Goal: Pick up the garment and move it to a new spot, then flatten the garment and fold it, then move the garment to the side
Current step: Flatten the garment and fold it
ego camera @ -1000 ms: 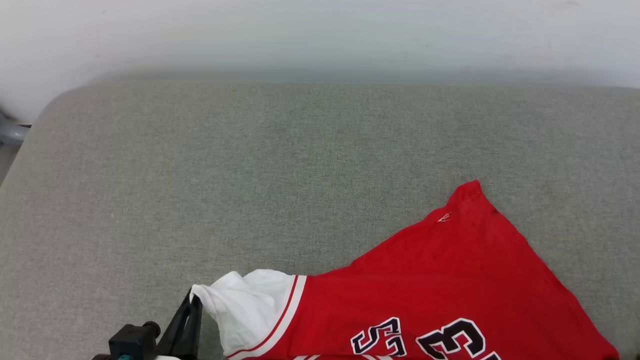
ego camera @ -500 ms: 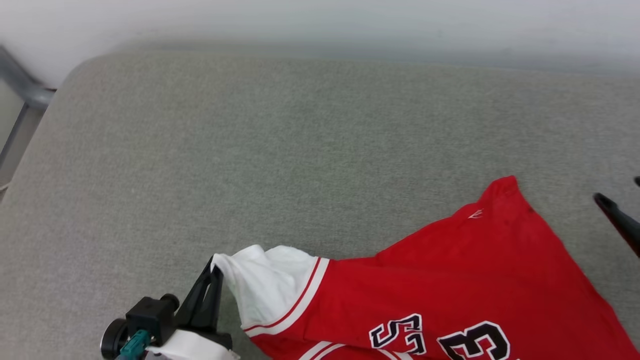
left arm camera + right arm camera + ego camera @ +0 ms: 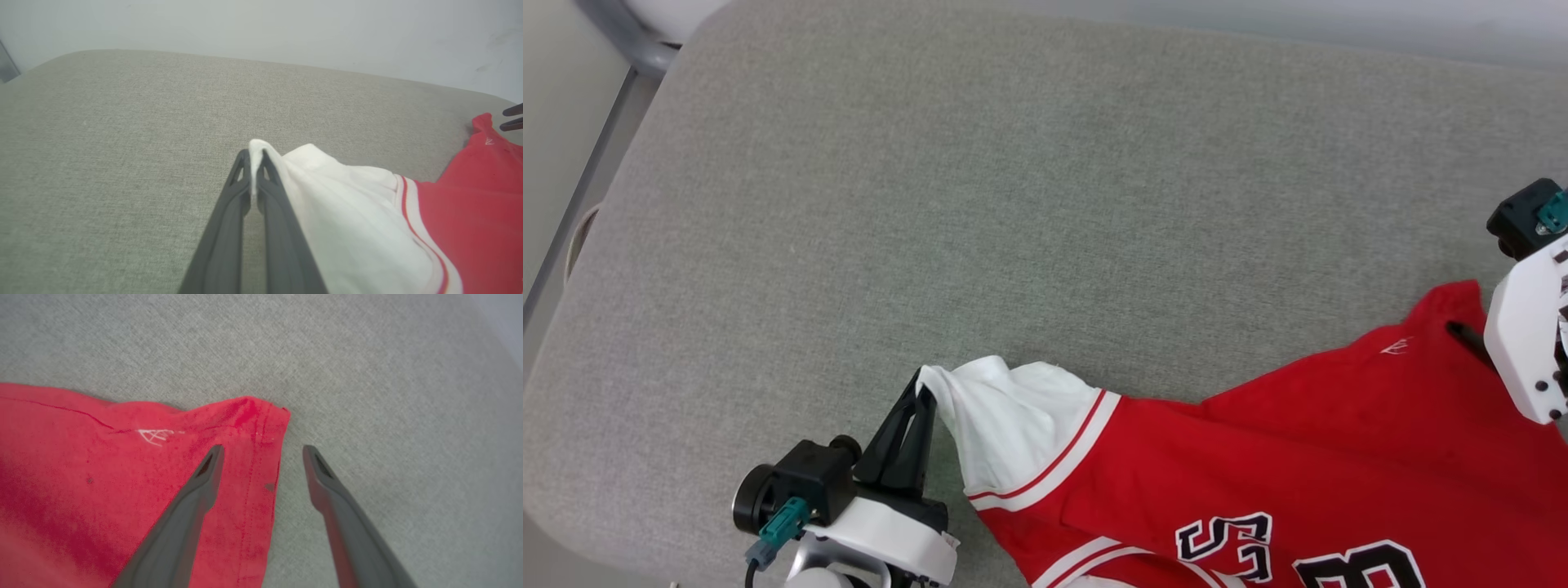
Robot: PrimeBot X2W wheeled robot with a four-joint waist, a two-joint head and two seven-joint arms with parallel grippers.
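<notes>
Garment point(image 3: 1258, 457): lower right of head view, lying on grey cushion point(image 3: 1013, 204), print up, white sleeve point(image 3: 1013, 425) drawn toward lower centre.
Reason for hold: sleeve tip and far red corner point(image 3: 261, 412) taken as opposite ends, likely for lifting or stretching flat.
Left gripper point(image 3: 254, 153): pressed together, pinching sleeve tip.
Right gripper point(image 3: 263, 447): spread wide, straddling corner hem, one finger over cloth, other over cushion; nothing gripped.

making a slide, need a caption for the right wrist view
Open right gripper straddling a hemmed corner of the red garment on the grey cushion.
</notes>
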